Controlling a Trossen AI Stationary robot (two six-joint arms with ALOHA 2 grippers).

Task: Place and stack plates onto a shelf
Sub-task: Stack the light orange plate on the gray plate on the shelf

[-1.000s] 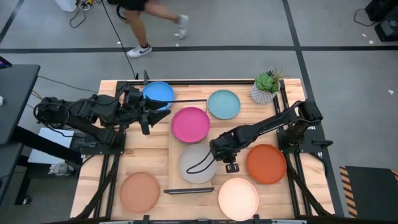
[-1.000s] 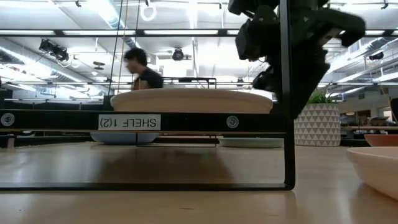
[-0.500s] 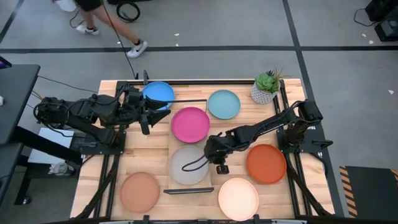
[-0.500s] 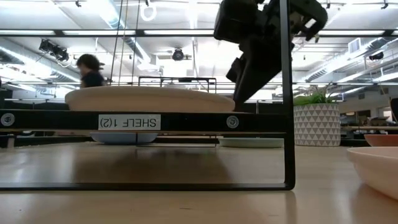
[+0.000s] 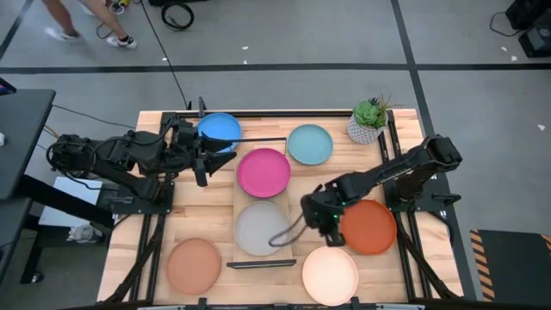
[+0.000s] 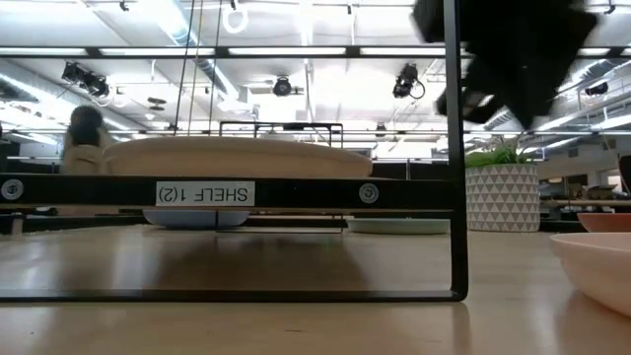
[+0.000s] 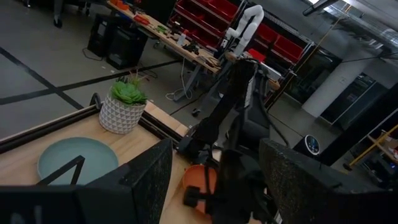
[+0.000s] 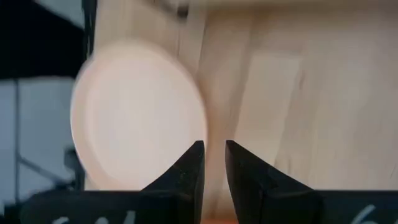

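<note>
The shelf (image 5: 244,201) runs from the far to the near side in the table's middle. A magenta plate (image 5: 263,172) and a grey-beige plate (image 5: 261,227) lie flat on it. The low view shows the grey-beige plate (image 6: 237,158) on top of the shelf (image 6: 296,193). My right gripper (image 5: 324,213) hangs just right of that plate, slightly open and holding nothing. Past its fingers, the right wrist view (image 8: 213,152) shows the cream plate (image 8: 137,115). My left gripper (image 5: 205,162) waits open beside the bright blue plate (image 5: 219,131).
Flat on the table lie a teal plate (image 5: 310,144), an orange plate (image 5: 368,226), a cream plate (image 5: 330,275) and a terracotta plate (image 5: 194,265). A potted plant (image 5: 368,120) stands at the far right corner. A person walks on the floor beyond the table.
With my right gripper at its right rim, the grey-beige plate slid along the shelf top toward the table's left and came to rest there. My right gripper then drew back toward the table's right, clear of the plate. My left arm kept still.
</note>
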